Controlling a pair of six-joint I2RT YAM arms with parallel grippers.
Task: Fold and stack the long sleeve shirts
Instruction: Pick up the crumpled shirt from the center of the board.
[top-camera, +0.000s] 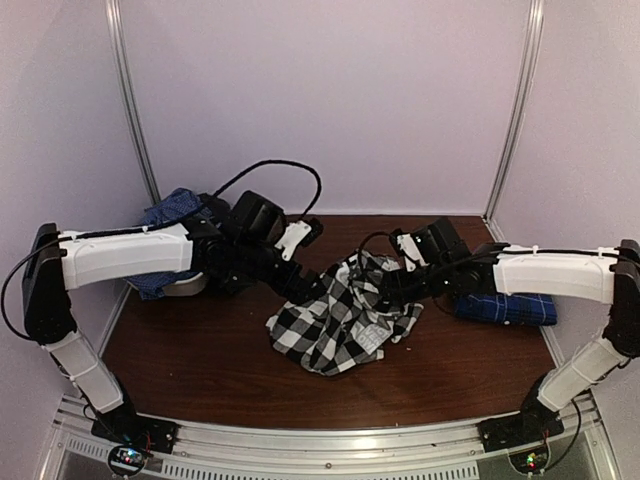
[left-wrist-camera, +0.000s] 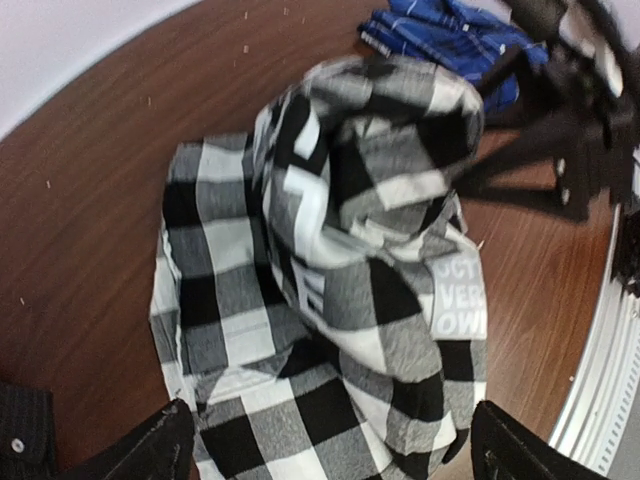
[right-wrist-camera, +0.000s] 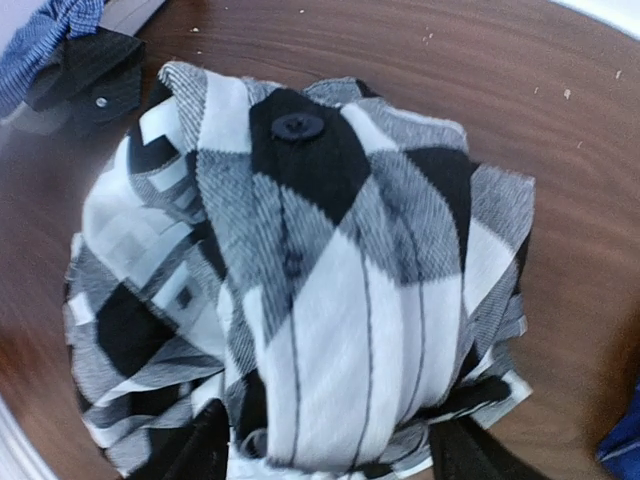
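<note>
Shirts: checked shirt (top-camera: 335, 320) crumpled mid-frame, unfolded; blue shirt (top-camera: 505, 308) folded at right; left gripper (left-wrist-camera: 335, 445) released; right gripper (right-wrist-camera: 330, 450) straddles checked shirt, grasp cannot be told.

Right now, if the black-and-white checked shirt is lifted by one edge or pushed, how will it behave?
Probably floppy: the checked shirt lies crumpled in soft folds, so it should sag rather than keep shape. Likely light, since the thin cloth bunches easily. Pushed, it would probably wrinkle on the wooden table rather than slide whole.
</note>
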